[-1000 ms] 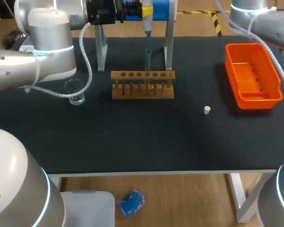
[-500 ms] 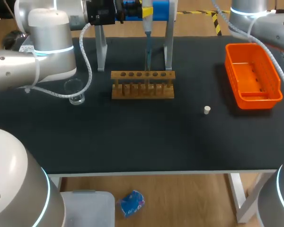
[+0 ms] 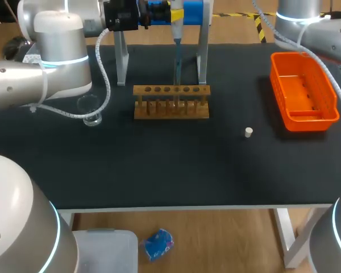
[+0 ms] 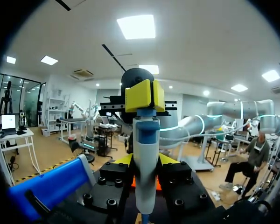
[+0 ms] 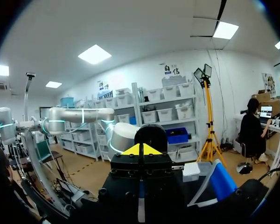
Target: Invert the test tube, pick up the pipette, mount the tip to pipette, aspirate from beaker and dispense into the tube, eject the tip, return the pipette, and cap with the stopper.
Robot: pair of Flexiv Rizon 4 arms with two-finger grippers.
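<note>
Gripping: my left gripper (image 4: pixel 145 95) clamps the pipette (image 4: pixel 145 158).
Axis: upright, over the test tube rack (image 3: pixel 171 101).
Idle: my right gripper (image 5: pixel 141 149), pinched together, empty.

One rack (image 3: pixel 171 102), one beaker (image 3: pixel 90 111), one stopper (image 3: pixel 248 132), one basket (image 3: pixel 310 122), one pipette (image 3: pixel 177 25).

- The white-and-blue plastic pipette (image 4: pixel 145 158) is running off the left wrist view's edge at its lower end.
- A white cable (image 3: pixel 108 90) is crossing part of the clear glass beaker (image 3: pixel 91 119).
- Any tubes in the wooden rack (image 3: pixel 171 102) are showing too small to tell.
</note>
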